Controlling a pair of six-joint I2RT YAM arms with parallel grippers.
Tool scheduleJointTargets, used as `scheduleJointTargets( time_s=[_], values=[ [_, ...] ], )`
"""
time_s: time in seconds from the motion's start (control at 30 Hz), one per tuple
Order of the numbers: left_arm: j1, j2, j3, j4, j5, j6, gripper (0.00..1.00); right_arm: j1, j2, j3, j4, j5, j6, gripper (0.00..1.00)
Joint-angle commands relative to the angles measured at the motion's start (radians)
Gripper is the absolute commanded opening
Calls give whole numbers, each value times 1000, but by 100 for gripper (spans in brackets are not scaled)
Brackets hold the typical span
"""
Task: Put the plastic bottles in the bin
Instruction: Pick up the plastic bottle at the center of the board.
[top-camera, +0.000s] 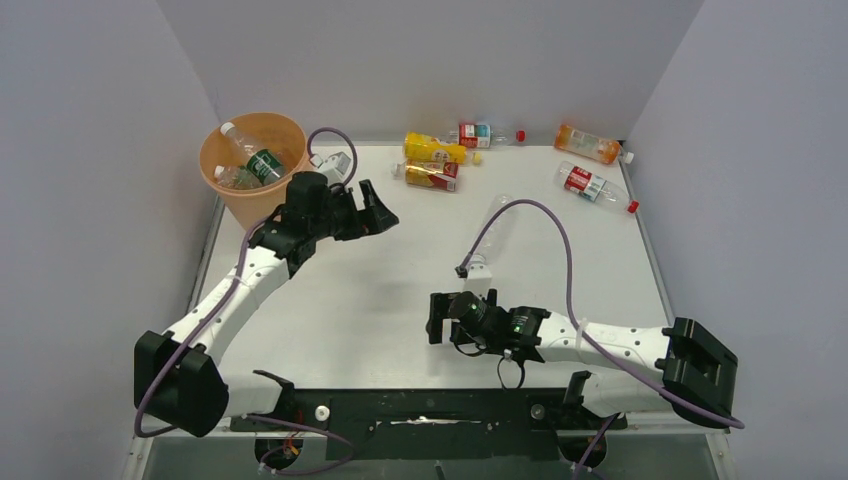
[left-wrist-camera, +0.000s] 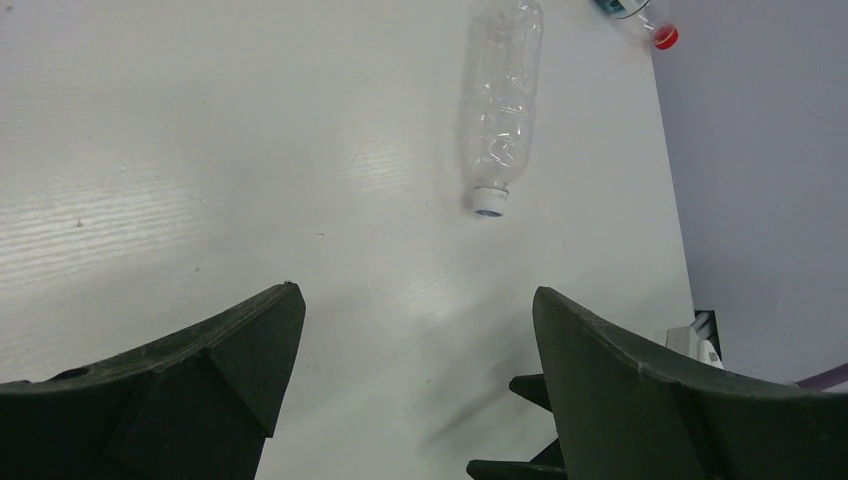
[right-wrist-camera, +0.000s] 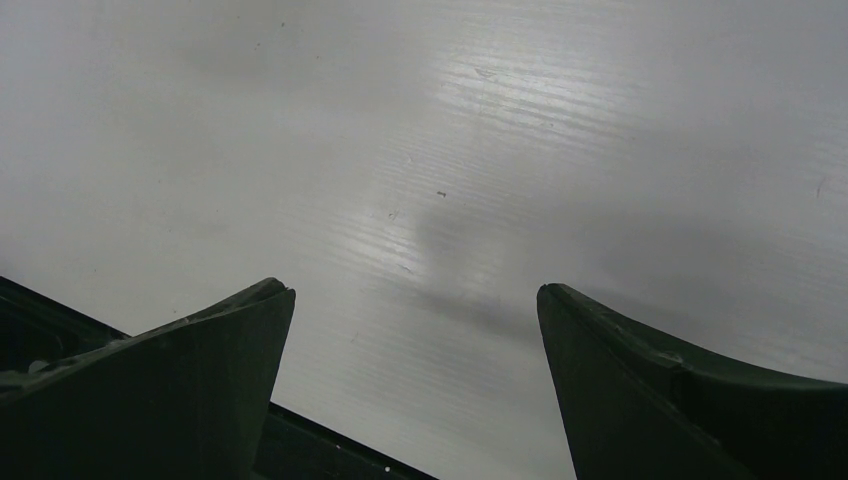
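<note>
**A:** Where does the top view sit?

**B:** High behind both arm bases. It looks down and forward over the whole flat white table to the grey back wall.

**A:** And the wrist views?

**B:** The right hangs close above the tabletop, the left higher. The left gripper frames a rightward look at an unlabelled clear plastic bottle. From above, that bottle lies mid-table. The right gripper frames a near patch of table surface.
</note>
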Motion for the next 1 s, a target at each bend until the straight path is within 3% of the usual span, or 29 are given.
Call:
scheduleJointTargets(
  time_s=[0.0,0.3,0.43,0.7,0.97],
  values=[
    [-19,-80,-12,26,-16,-10,86,-1,-18,-14,56,-3,21,98],
    [-42,-109,-99,90,-24,-59,86,0,-58,-38,32,4,46,98],
    [-64,-92,-105,107,-34,-65,86,-27,-106,-25,-67,60,73,98],
    [-79,-82,-105,131,-35,-57,86,-364,-181,40,-126,-56,-118,98],
    [-79,-74,-104,123,-25,-40,86,-552,-136,149,-92,-107,-269,98]
  ],
)
